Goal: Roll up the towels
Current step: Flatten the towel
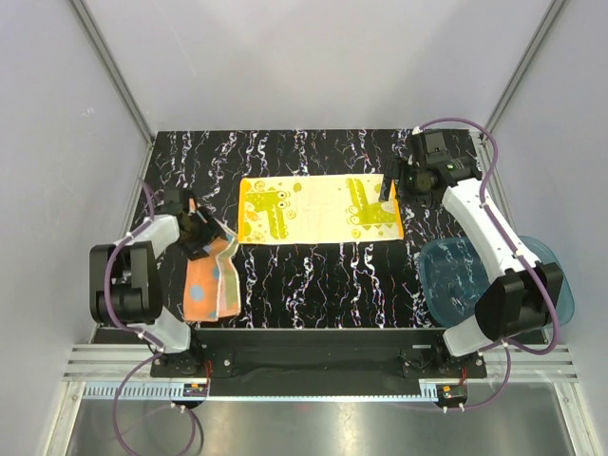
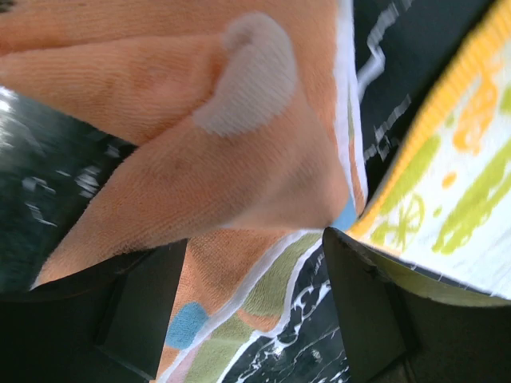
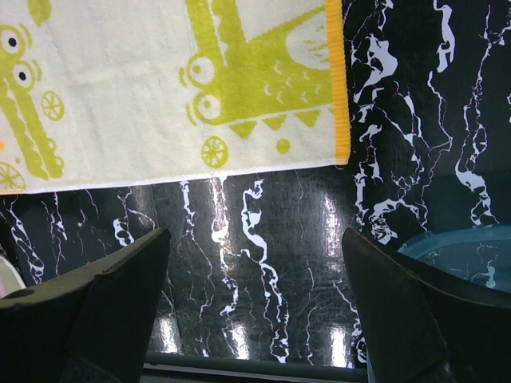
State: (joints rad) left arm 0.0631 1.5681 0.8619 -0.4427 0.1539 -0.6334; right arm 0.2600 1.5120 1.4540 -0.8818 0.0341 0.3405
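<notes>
The yellow towel (image 1: 318, 211) lies flat mid-bench, ready for rolling. My left gripper (image 1: 201, 234) holds the orange polka-dot towel (image 1: 211, 277) bunched at the left edge, keeping it clear. My right gripper (image 1: 387, 186) hovers wide, holding nothing, over the yellow towel's right end.

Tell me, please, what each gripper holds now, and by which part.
The left gripper holds the orange towel by its upper end, the rest lying on the tabletop. The right gripper is open and holds nothing.

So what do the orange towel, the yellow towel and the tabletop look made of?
Orange towel: soft terry cloth, looped weave visible, matte.
Yellow towel: similar woven terry, printed green figures, matte.
Tabletop: hard, glossy black marble-look surface, reflecting light; likely laminate, cannot confirm.
</notes>
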